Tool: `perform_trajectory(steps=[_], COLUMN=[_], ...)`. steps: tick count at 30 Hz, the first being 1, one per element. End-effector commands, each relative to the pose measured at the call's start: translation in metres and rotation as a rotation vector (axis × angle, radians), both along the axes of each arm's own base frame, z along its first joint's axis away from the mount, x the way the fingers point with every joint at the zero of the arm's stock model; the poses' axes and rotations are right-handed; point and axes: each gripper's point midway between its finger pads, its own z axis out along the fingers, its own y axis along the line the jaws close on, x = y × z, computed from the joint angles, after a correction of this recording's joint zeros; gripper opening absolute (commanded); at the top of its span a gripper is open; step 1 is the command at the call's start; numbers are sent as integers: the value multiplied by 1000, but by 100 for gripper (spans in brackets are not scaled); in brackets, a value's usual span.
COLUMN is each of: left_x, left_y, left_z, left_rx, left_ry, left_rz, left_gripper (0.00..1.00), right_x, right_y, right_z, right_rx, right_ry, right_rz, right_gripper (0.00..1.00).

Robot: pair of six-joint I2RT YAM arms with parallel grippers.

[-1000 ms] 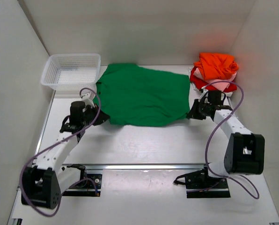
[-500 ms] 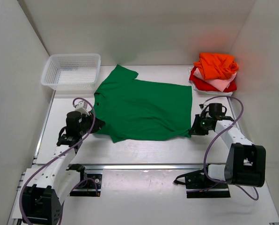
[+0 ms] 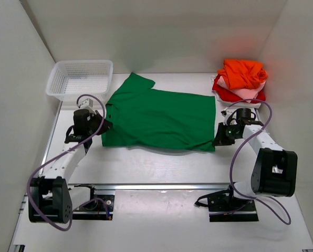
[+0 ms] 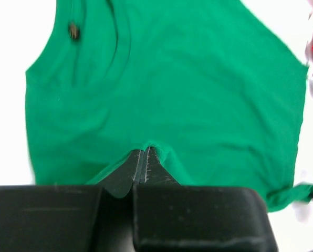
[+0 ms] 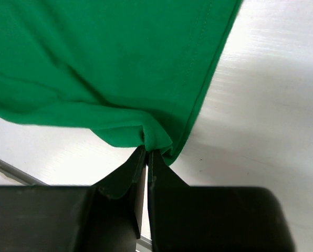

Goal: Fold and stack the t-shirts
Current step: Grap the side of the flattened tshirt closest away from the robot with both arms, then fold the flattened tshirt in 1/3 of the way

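The bright green t-shirt (image 3: 162,118) lies spread across the middle of the table, one short sleeve pointing to the far left. My left gripper (image 3: 105,126) is shut on its left edge; the left wrist view shows the cloth (image 4: 172,89) pinched at the fingertips (image 4: 144,152). My right gripper (image 3: 218,140) is shut on the shirt's near right corner (image 5: 156,136), and the right wrist view shows the gripper (image 5: 147,152) biting it. Orange (image 3: 244,72), pale pink (image 3: 249,93) and red (image 3: 231,94) t-shirts sit stacked at the far right.
A white plastic mesh basket (image 3: 80,79) stands at the far left corner, just beyond my left arm. White walls close in the table on three sides. A metal rail (image 3: 162,186) runs across the near edge by the arm bases.
Both grippers have drawn the green shirt toward the near edge and pulled it out wider and flatter; the far sleeve has unfolded. The left gripper moved back toward the basket in the last half second.
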Motion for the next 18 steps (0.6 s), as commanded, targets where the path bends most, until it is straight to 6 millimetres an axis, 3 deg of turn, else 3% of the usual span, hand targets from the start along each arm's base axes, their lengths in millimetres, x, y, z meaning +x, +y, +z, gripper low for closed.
perform_trajectory(steps=[1, 3, 9, 13, 17, 18], left_x=[38, 48, 73, 83, 110, 114], left_y=[0, -1, 0, -3, -9, -11], left_z=[45, 54, 48, 35, 38, 29], left_rx=[-14, -16, -34, -54, -55, -51], left_ry=[-136, -156, -141, -106, -121, -97], left_rz=[-2, -5, -7, -19, -35, -45], left_gripper=[0, 0, 0, 0, 0, 0], right_x=[8, 11, 22, 30, 44, 48], right_y=[3, 2, -7, -10, -15, -12], right_z=[8, 7, 9, 8, 1, 2], right_rx=[14, 7, 2, 3, -3, -5], right_ry=[-18, -21, -33, -40, -26, -37], right_rz=[45, 49, 22, 18, -1, 5], right_gripper=[0, 0, 0, 0, 0, 0])
